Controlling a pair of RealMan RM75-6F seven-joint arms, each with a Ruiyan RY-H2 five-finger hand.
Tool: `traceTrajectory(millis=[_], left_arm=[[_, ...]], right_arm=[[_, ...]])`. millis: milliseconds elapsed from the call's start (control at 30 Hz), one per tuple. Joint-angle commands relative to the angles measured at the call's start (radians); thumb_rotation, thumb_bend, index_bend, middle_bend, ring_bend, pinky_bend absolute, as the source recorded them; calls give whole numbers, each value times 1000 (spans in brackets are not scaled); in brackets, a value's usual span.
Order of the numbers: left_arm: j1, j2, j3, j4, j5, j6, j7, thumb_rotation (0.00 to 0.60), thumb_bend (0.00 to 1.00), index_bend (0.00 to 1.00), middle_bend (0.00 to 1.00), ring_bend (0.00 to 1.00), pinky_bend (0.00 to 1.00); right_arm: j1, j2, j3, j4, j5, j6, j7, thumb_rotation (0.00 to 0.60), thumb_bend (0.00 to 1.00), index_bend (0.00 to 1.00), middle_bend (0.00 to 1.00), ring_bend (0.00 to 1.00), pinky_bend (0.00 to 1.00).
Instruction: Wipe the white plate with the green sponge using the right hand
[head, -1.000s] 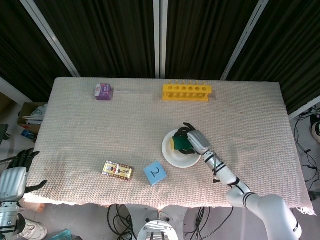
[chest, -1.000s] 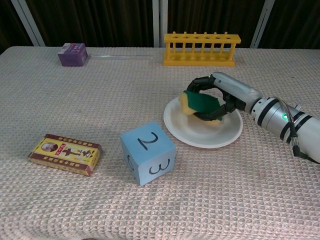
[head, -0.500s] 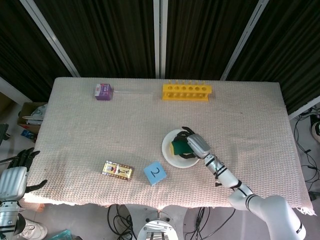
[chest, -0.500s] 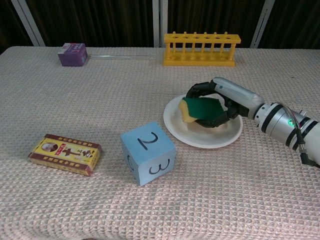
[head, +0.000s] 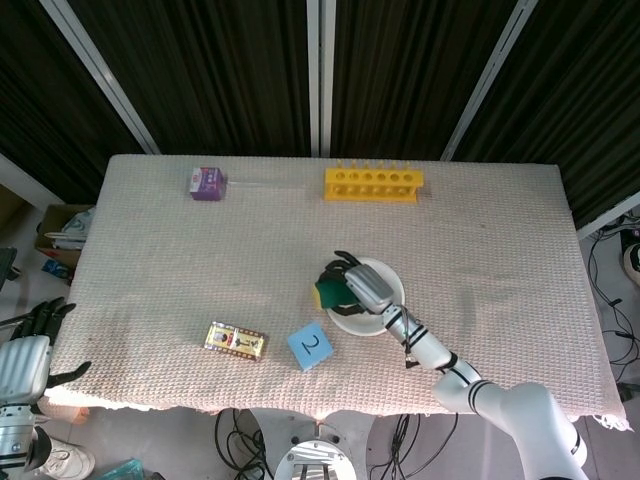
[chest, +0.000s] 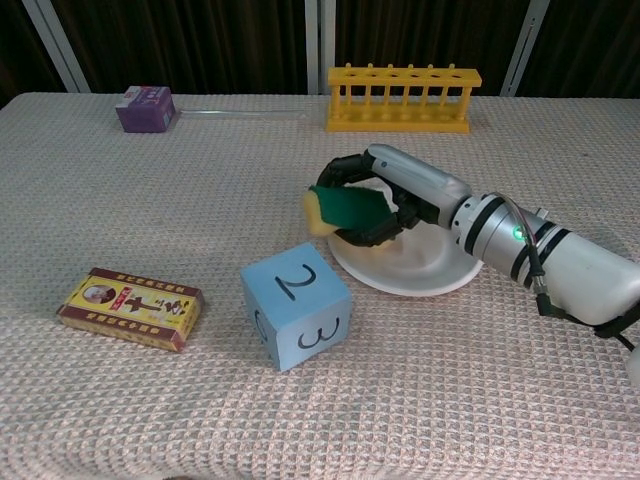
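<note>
At the white plate's (chest: 420, 275) left rim, I see the right hand (chest: 385, 195) gripping the green sponge (chest: 343, 209). Left hand (head: 28, 352) sits off-table, fingers apparently spread, holding nothing.

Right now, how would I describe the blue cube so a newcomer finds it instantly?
Start at the white plate near the table's middle. Just beside it, toward the robot's left and nearer the front edge, sits the blue cube. It alone is pale blue, with black digits 2 and 3 on its faces.

Table (chest: 120, 400) in a woven beige cloth
Lying on it: white plate (chest: 420, 270), blue number cube (chest: 296, 305), yellow test-tube rack (chest: 403, 98), purple box (chest: 145, 108), flat red-and-yellow box (chest: 131, 307).
</note>
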Motion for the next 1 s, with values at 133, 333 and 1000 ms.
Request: traceTrajectory(millis=[133, 333, 1000], left_arm=[[1, -1, 0, 4, -2, -1, -2, 600, 0, 155, 83, 85, 215], [2, 0, 1, 6, -1, -1, -5, 600, 0, 155, 82, 85, 215], [-15, 2, -7, -10, 12, -6, 9, 600, 0, 154, 82, 85, 215]], right_arm=[[12, -35, 13, 46, 19, -25, 14, 600, 322, 535, 432, 229, 83], [-11, -53, 0, 90, 21, -9, 45, 600, 324, 535, 432, 229, 82], [-75, 203, 42, -81, 61, 86, -72, 600, 326, 535, 432, 229, 82]])
